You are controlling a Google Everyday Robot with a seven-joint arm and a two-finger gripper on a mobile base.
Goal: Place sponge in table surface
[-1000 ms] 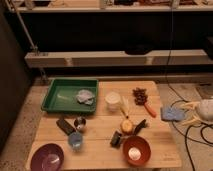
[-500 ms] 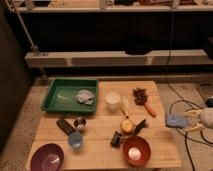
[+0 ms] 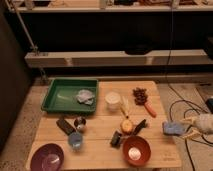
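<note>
The blue sponge (image 3: 171,128) is at the right edge of the wooden table (image 3: 100,117), level with the table's front half. My gripper (image 3: 184,128) comes in from the right, off the table's side, with its pale fingers (image 3: 190,120) above and below the sponge's right end. It is shut on the sponge. I cannot tell whether the sponge touches the table top.
A green tray (image 3: 59,96) with a crumpled cloth (image 3: 86,96) sits at the back left. A white cup (image 3: 113,100), grapes (image 3: 140,95), a carrot (image 3: 150,110), an orange fruit (image 3: 127,125), a red bowl (image 3: 136,150), a purple bowl (image 3: 47,159), a blue cup (image 3: 75,141) and a can (image 3: 80,123) crowd the table. Cables (image 3: 187,107) lie on the floor at right.
My gripper has lowered with the sponge along the table's right edge and shifted slightly left, toward the table top.
</note>
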